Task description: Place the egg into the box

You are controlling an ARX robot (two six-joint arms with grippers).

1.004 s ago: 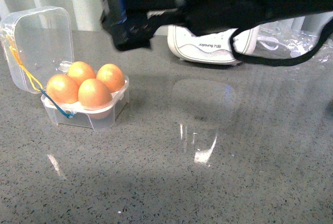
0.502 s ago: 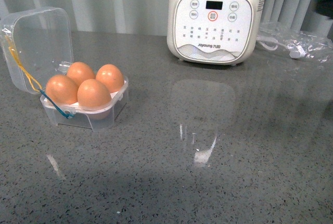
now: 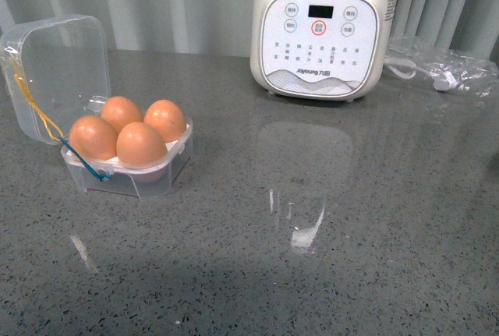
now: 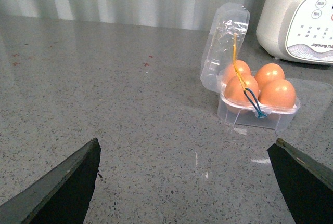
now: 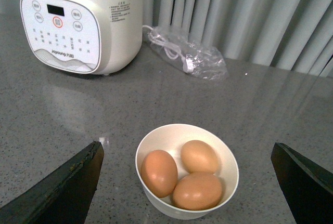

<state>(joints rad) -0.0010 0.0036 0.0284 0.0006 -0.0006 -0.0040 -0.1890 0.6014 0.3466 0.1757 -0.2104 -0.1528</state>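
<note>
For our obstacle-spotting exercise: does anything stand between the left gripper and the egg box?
Nothing visible does. In the left wrist view only grey counter lies between the open left gripper and the box, whose lid stands open. All four holes already hold eggs.

The white kitchen appliance with buttons [image 3: 323,32] is cut off at the top, its labels unreadably small. The square clear-plastic egg box [image 3: 129,176] hides the undersides of the orange-brown eggs [image 3: 141,143]. Only finger ends of the left gripper [image 4: 186,146] and right gripper [image 5: 187,146] show.
</note>
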